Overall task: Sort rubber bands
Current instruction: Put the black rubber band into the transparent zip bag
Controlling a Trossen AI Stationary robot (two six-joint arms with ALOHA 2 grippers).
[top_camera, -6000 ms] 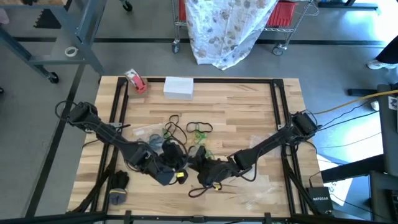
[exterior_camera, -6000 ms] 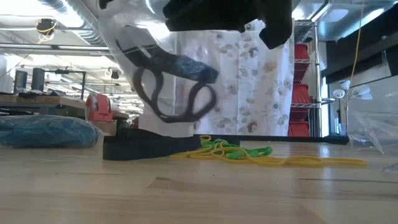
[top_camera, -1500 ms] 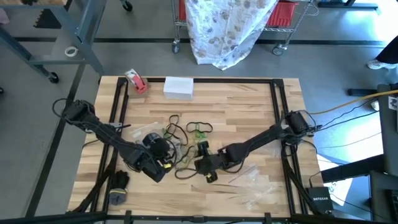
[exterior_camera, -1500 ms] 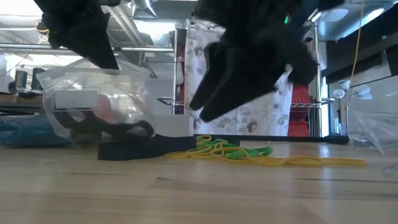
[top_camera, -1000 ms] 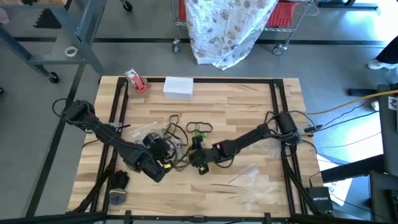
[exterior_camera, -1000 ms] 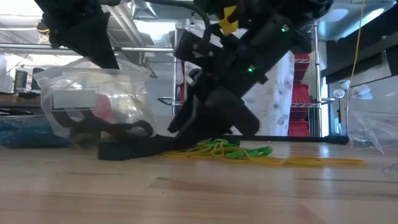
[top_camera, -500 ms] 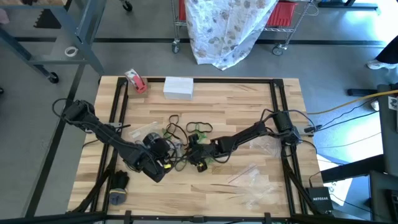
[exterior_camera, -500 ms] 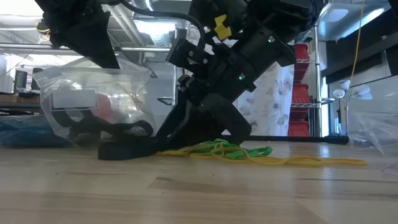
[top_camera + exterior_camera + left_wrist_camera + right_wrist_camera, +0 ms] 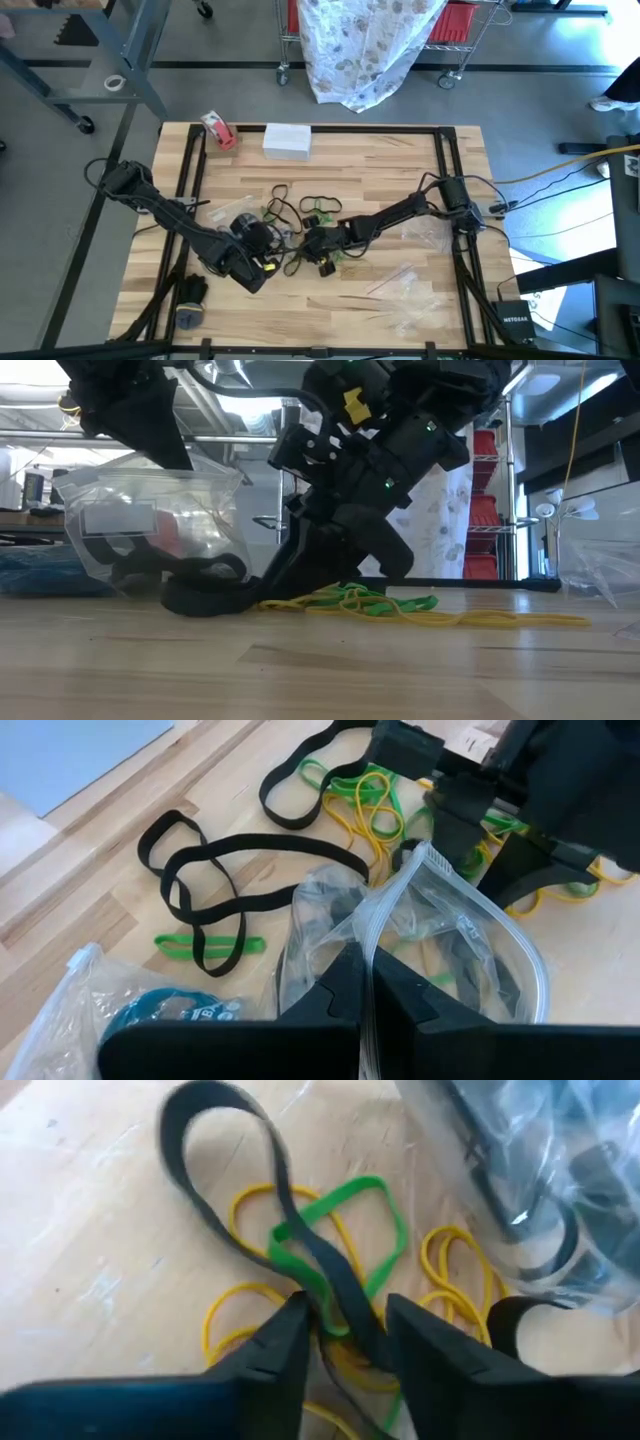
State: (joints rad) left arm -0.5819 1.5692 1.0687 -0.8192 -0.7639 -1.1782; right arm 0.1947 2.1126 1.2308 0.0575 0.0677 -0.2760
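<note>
Loose rubber bands lie mid-table: black loops, with green and yellow ones tangled among them. My left gripper is shut on a clear zip bag that holds black bands. My right gripper is open and low over the pile. Its fingers stand on either side of a black band that crosses a green one. Whether they touch it, I cannot tell. In the high view the right gripper is just right of the bag. My left gripper pinches the clear bag's zip rim between its two fingers, coming from above. The bag's mouth stands open beside the fingers. The bag hangs below the gripper, and its bottom rests on the table with the black bands inside.
A red-and-white tape roll and a white box sit at the far edge. Clear bags lie near right. A bag with blue contents lies beside the left gripper. Black rails run along both table sides.
My right gripper has moved toward the table's far side and come down onto the pile of loose bands beside the bag, its arm stretching further in. My left gripper and the bag have also moved and come down.
</note>
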